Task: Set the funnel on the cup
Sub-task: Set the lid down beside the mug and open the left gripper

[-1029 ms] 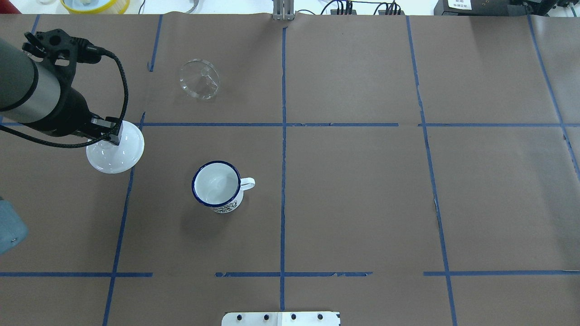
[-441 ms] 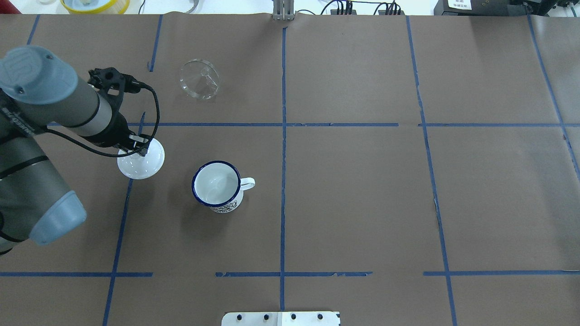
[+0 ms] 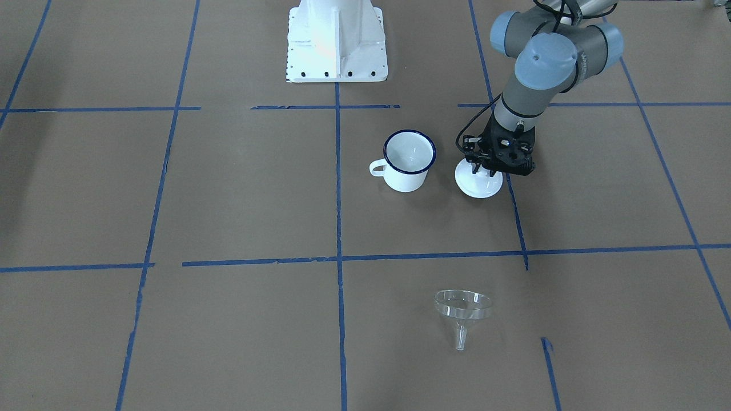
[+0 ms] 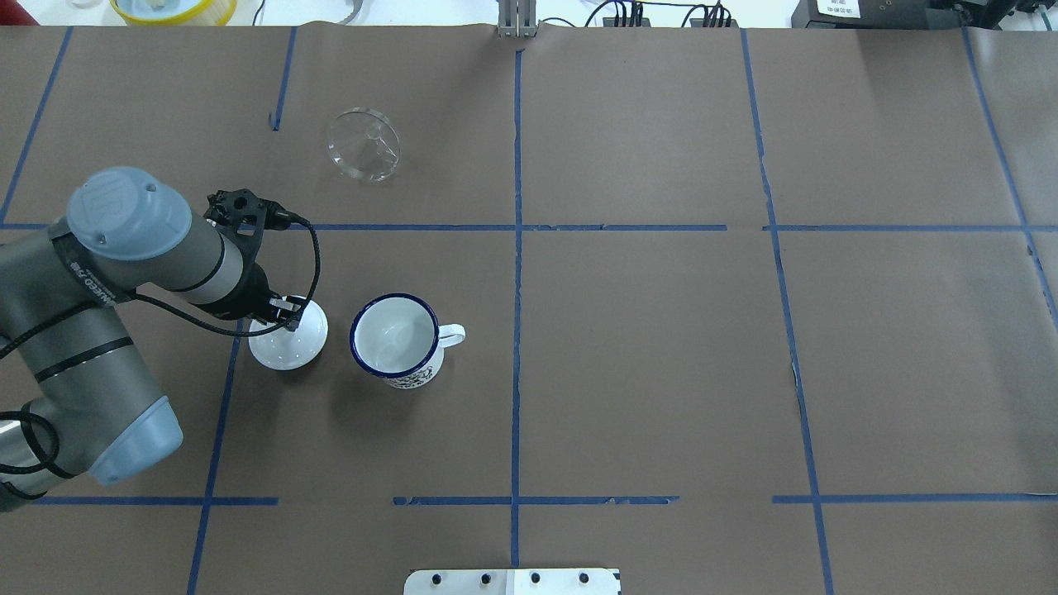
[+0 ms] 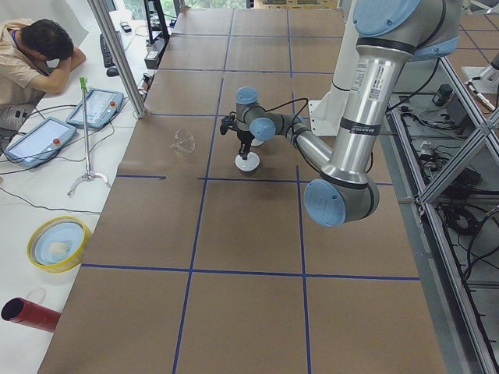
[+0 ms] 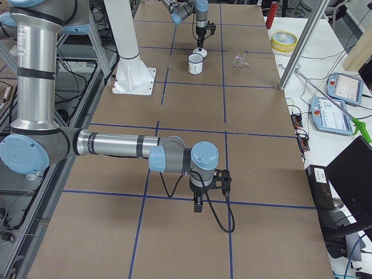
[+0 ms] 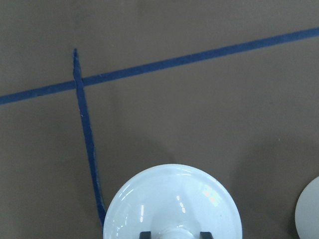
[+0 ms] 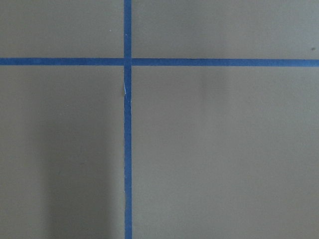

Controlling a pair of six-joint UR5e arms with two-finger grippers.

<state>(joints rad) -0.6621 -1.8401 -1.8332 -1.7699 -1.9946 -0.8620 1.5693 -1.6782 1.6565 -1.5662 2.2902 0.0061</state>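
Note:
The clear funnel lies on its side on the brown paper at the far left, also in the front view. The white cup with a dark blue rim stands upright and empty, handle to the right; it also shows in the front view. My left gripper is shut on the knob of a round white domed lid, low over the table just left of the cup. The left wrist view shows the lid between the fingers. My right gripper shows only in the exterior right view; I cannot tell its state.
Blue tape lines divide the brown paper into squares. The robot's white base plate is at the near edge. A yellow bowl and cables lie beyond the far edge. A person sits beyond the far edge, toward the right end.
My left arm has carried the white lid to the right and nearer the robot, lower, from far left to just beside the cup. Cup and funnel have not moved.

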